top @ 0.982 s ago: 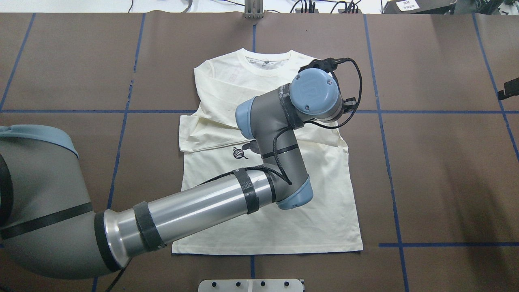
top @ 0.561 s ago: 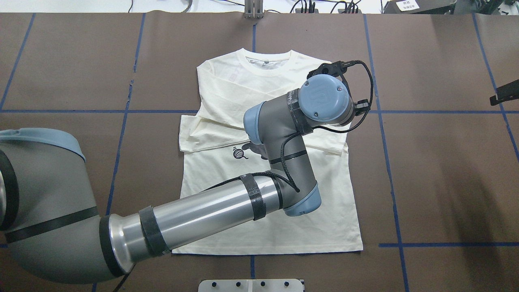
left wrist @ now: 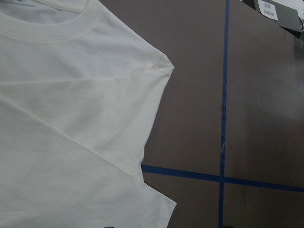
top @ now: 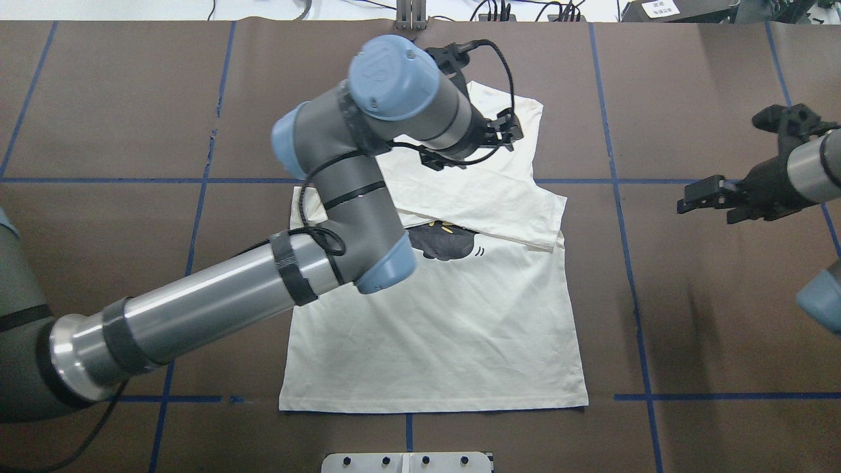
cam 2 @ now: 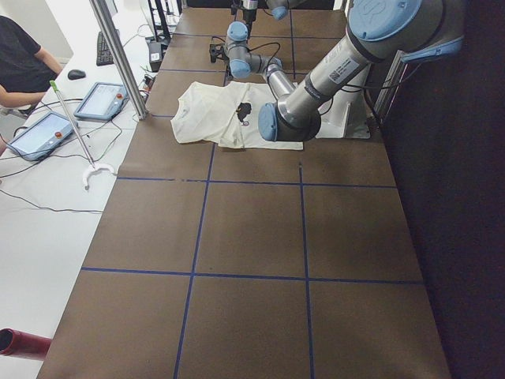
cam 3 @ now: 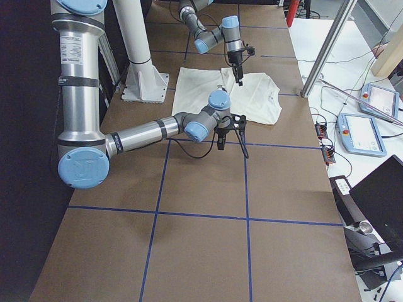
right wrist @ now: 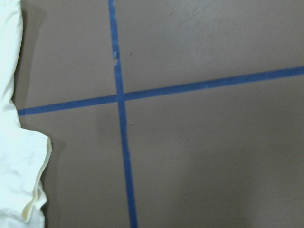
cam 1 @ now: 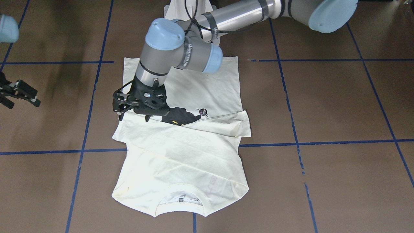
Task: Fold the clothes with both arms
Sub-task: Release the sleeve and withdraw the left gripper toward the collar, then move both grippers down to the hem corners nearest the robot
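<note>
The cream long-sleeved T-shirt (top: 447, 315) is spread flat on the counter (top: 690, 295), its sleeves crossed over the chest. The left end effector (cam 1: 119, 105) is held above one shoulder edge, parted and empty, rising away after letting go of the folded sleeve. The right end effector (cam 1: 19, 97) is parked clear, likewise parted.

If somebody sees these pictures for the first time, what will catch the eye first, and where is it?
A cream T-shirt lies flat in the middle of the brown table, a sleeve folded across its chest and partly covering a black cat print. The big left arm reaches across it, with the left gripper above the shirt's edge on the robot's right side. The right gripper hangs over bare table, apart from the shirt.
</note>
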### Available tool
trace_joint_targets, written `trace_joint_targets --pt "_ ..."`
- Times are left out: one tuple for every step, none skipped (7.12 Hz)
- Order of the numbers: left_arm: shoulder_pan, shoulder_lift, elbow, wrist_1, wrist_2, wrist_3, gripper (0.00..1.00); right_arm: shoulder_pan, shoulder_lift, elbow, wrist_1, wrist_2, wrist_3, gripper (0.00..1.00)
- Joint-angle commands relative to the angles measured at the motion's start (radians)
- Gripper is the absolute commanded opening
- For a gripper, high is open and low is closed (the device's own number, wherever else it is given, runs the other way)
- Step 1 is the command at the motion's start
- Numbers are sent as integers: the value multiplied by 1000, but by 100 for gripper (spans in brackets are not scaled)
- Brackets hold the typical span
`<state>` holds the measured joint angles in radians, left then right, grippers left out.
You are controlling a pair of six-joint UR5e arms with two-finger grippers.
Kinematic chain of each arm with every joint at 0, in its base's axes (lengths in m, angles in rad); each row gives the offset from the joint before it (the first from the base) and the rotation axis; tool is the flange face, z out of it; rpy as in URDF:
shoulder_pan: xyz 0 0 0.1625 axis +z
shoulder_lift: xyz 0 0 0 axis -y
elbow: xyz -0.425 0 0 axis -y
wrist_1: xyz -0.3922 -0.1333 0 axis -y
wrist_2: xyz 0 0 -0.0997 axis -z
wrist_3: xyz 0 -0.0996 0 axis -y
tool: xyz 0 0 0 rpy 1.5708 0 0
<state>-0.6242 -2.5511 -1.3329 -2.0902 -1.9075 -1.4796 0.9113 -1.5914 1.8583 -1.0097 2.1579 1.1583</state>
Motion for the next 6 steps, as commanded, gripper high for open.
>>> trace_joint_targets --pt "-96 258 -371 187 -76 218 79 -327 -7 108 74 -289 393 100" --pt "-130 353 -440 187 -138 237 70 -488 -10 166 68 -452 544 99" --pt "-176 403 -449 180 -209 237 66 -632 1 226 -34 -627 630 95" --pt "-178 416 -443 179 -202 236 66 -700 49 308 -241 -707 687 89" --pt "-178 417 -443 177 -200 234 66 -744 59 335 -353 -720 763 89" --pt "-181 417 -443 177 -200 233 66 -774 45 329 -368 -760 823 88"
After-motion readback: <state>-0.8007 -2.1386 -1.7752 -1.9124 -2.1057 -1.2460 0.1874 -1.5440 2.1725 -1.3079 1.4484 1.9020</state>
